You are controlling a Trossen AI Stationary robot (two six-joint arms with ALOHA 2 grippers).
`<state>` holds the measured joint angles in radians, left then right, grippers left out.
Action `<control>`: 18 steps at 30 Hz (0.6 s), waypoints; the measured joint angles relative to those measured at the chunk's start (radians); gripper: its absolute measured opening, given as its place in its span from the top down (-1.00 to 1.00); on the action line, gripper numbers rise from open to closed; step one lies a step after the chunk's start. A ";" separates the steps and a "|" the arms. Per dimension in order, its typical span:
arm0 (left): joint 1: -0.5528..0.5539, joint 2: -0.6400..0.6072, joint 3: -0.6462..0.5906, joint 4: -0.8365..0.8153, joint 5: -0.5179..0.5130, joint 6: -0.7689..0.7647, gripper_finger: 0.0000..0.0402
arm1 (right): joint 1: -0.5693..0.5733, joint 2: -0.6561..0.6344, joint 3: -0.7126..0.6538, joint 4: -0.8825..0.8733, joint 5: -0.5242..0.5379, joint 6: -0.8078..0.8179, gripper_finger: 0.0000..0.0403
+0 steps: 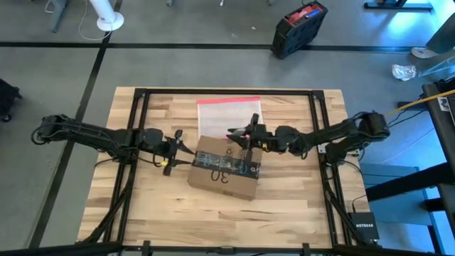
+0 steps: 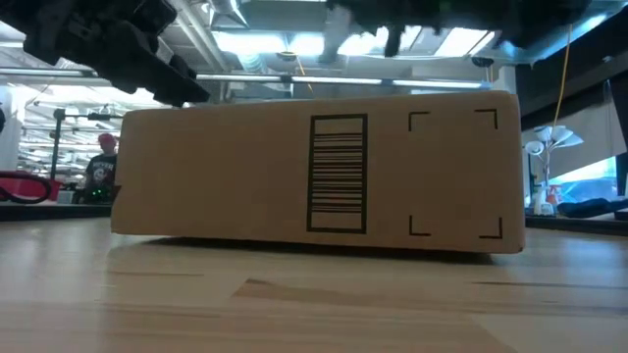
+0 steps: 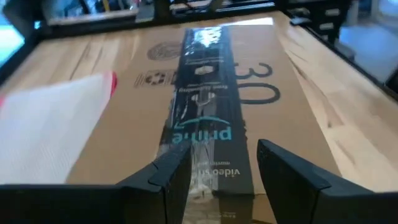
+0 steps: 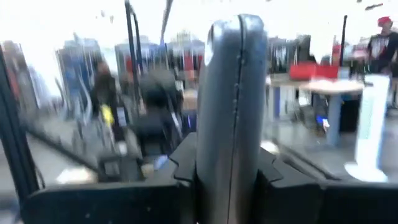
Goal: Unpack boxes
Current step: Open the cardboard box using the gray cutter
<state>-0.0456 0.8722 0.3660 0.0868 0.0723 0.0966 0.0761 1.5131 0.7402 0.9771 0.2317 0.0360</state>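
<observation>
the brown corrugated cardboard shipping box [image 1: 225,168] lies flat near the middle of the pale wooden slatted surface [image 1: 142,206], sealed along its top by a glossy black printed tape strip [image 3: 205,118]. from the low view its side shows a printed barcode [image 2: 339,175] and corner marks, and the box sits square with its flaps shut.

the left claw [image 1: 178,151] hovers just beside the box's left end, its fingers [image 3: 171,177] moderately apart, straddling the near end of the tape and holding nothing. the right claw [image 1: 242,135] is over the box's far edge; in its own wrist view the two fingers [image 4: 230,106] are slightly apart, with a grey object between them, pointing up toward the room.

a clear plastic pouch with a pink-red edge [image 1: 229,114] lies flat behind the box, touching or slightly under its far edge.

judging by its build, the box is stiff at the edges and corners but will give in the middle of its panels; likely light. the tape is slick, so a pinch there would slip. the better hold looks to be a tape end or the flap seam, with the other claw bracing a corner so the box does not slide on the smooth wood.
</observation>
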 joint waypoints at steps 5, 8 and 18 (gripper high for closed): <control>0.033 0.000 0.000 -0.043 0.021 -0.036 0.14 | 0.002 0.086 0.143 0.007 -0.050 0.060 0.68; 0.067 0.002 0.000 -0.059 0.092 -0.060 0.14 | 0.002 0.152 0.264 -0.112 -0.081 0.103 0.68; 0.199 0.083 0.000 -0.066 0.232 0.066 0.14 | 0.003 0.336 0.477 -0.287 -0.120 0.195 0.68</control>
<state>0.1534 0.9551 0.3660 0.0213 0.3047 0.1623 0.0792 1.8489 1.2175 0.6902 0.1121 0.2306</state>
